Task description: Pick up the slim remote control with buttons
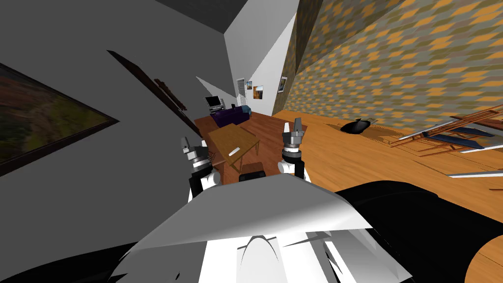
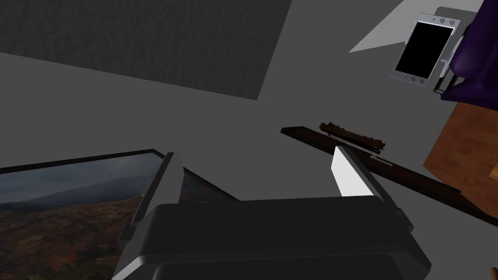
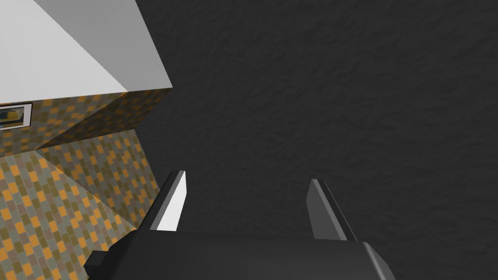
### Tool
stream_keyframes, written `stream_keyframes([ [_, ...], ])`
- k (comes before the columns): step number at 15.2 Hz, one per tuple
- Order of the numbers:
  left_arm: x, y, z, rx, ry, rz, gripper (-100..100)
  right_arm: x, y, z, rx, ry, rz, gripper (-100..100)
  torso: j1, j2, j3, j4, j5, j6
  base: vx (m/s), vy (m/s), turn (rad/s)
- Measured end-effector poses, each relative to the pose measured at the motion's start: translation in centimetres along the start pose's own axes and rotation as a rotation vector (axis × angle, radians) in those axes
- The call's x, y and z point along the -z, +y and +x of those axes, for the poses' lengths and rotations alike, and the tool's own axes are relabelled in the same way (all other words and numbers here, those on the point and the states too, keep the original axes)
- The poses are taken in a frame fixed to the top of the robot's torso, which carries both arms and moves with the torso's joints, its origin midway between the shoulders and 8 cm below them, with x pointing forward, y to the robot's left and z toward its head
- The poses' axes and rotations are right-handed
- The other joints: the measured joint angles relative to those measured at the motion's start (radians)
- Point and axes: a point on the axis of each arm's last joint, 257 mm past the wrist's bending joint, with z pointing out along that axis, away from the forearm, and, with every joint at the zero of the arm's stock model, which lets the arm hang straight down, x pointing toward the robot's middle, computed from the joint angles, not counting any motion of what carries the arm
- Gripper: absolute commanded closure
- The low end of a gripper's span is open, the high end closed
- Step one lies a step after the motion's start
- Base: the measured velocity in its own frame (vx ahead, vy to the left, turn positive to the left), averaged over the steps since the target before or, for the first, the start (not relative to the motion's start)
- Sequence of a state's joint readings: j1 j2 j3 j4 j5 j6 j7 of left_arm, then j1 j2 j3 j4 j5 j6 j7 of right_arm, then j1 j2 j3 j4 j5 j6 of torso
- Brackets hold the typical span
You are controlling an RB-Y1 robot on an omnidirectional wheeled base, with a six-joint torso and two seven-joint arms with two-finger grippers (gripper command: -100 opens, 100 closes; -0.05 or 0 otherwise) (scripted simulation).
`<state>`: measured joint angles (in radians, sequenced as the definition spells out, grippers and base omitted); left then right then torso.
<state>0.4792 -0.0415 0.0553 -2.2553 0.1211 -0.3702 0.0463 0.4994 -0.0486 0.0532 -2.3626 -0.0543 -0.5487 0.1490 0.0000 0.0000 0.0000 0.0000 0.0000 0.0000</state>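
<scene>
1. The robot's left hand [image 1: 185,142] points upward at the near left of the wooden worktop [image 1: 237,136], short of its edge. Its two fingers [image 2: 348,170] are spread wide with nothing between them.
2. The right hand [image 1: 293,126] points upward off the worktop's right side, level with its middle. Its fingers [image 3: 172,201] are likewise spread and empty.
3. A dark boxy object [image 1: 252,175] sits low, just in front of the worktop's near corner. What it is cannot be told.
4. The slim white remote control [image 1: 233,151] lies flat on the near part of the worktop, close to that near corner. It is apart from both hands, and its buttons are too small to make out.
5. A dark reddish-brown rug [image 1: 269,128] spreads under the worktop and past its right side, over a lighter wooden floor [image 1: 344,157].
6. A black rounded object [image 1: 356,127] rests on that floor, well to the right of the worktop and near the patterned wall.
7. A purple sofa [image 1: 231,116] stands beyond the worktop's far end, with a dark screen [image 1: 213,101] just behind it.
</scene>
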Motion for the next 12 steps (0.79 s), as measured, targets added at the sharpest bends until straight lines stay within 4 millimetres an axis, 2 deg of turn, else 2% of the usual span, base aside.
stream_keyframes([
  [3, -0.1, 0.8, 0.3, -0.019, 0.040, -0.023, -100, 0.0, 0.0, 0.0, 0.000, 0.000, 0.000, 0, 0.000, 0.000, 0.000, 0.000, 0.000, 0.000, 0.006, -0.008, -0.028],
  [7, -0.2, 3.0, 0.4, -0.045, 0.093, -0.084, -100, 0.0, 0.0, 0.0, 0.000, 0.000, 0.000, 0, 0.000, -0.001, -0.001, 0.000, 0.000, 0.000, 0.011, -0.014, -0.038],
  [12, -0.2, 7.1, -0.5, -0.073, 0.139, -0.198, -100, 0.0, 0.0, 0.0, 0.000, 0.000, 0.000, 0, -0.001, -0.002, -0.001, 0.000, 0.000, 0.000, 0.017, -0.018, -0.060],
])
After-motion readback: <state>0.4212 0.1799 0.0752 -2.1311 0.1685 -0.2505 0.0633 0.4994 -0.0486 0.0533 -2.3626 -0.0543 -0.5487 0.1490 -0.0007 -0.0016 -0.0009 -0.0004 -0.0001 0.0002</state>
